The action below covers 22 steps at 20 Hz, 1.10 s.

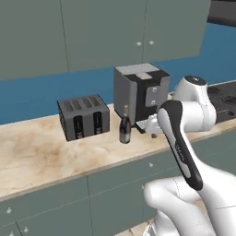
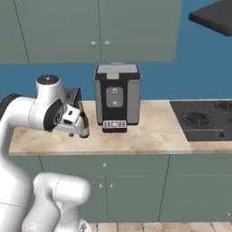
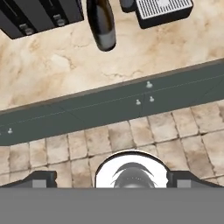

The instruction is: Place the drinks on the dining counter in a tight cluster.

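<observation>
I am holding my gripper (image 3: 112,183) at full spread with nothing between the fingers; the hand is hanging out past the counter edge, looking down over the cabinet fronts (image 3: 113,109) and the tiled floor (image 3: 131,140).

The drink in reach is a dark bottle (image 1: 125,126) with a slim neck, standing upright on the marble worktop (image 1: 41,156). It is sitting between the toaster (image 1: 83,116) and the coffee machine (image 1: 140,94), nearer the machine, apart from both. In the right base view the bottle (image 2: 83,118) is partly hidden behind my wrist. This worktop lies under wall cabinets (image 1: 92,32), so I am judging it is not the dining counter; the bottle is yet to be carried there.

Handling judgement:
- The bottle looks rigid and smooth, likely glass, so it may slip under a light pinch and could break if dropped.
- It is tall and narrow, so a sideways bump could tip it.
- I am planning to grasp the wide lower body (image 3: 101,26), fingers level on either side, not the thin neck.
- I am allowing clearance to the coffee machine while closing in.
</observation>
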Available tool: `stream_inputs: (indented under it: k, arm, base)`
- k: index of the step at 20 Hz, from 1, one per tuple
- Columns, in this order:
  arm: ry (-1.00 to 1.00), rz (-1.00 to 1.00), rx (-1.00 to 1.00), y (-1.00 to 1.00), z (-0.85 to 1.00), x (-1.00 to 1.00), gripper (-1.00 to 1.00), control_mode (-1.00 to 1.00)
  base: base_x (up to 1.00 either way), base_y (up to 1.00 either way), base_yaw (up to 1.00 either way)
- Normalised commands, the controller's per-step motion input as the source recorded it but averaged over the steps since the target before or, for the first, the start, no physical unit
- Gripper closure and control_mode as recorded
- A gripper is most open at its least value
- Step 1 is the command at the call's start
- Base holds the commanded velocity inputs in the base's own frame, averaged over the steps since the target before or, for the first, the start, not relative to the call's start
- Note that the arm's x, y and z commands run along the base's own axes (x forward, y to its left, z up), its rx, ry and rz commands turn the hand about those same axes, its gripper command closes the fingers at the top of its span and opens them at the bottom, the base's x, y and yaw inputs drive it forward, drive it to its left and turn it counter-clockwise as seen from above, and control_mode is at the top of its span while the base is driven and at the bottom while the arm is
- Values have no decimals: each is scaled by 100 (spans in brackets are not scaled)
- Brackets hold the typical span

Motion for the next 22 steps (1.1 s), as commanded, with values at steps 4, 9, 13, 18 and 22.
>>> stream_inputs:
  k: [4, 9, 13, 18, 22]
  arm:
    - [0, 0, 0, 0, 0, 0, -100, 100]
    - [0, 0, 0, 0, 0, 0, -100, 100]
    - [0, 0, 0, 0, 0, 0, -100, 100]
    - [0, 0, 0, 0, 0, 0, -100, 100]
    - [0, 0, 0, 0, 0, 0, -100, 100]
  base:
    - [57, 0, 27]
    - [85, 0, 20]
    - [78, -25, 16]
    - [43, -25, 13]
    - [0, 0, 0]
